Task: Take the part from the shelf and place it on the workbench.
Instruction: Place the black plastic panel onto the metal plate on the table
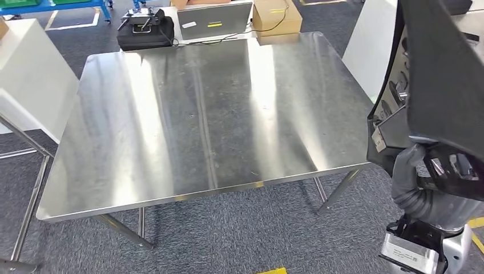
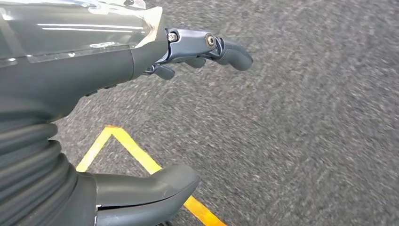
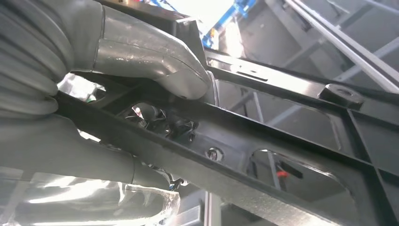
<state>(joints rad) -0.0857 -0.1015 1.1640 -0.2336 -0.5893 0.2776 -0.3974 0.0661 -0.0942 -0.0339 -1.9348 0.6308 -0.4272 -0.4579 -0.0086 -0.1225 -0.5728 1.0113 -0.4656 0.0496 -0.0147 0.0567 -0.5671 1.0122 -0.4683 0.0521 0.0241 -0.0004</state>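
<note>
One part, carried at the right, workbench ahead and not yet reached.

Right hand (image 1: 425,171) clamped on the black part (image 1: 439,74): thumb (image 3: 155,66) pressed over one rib of the frame, darker fingers (image 3: 164,125) curled beneath it, so held fast between them. Long axis of the panel rising up and away from the fingers, standing tall beside the workbench (image 1: 205,114), whose steel top lies off toward the left of those fingers, near its right edge. Left hand (image 2: 141,117) hanging over grey carpet with a yellow floor line (image 2: 136,155), fingers apart, holding nothing, farther from the part. Probably a swing leftward and a lowering flat next.
</note>
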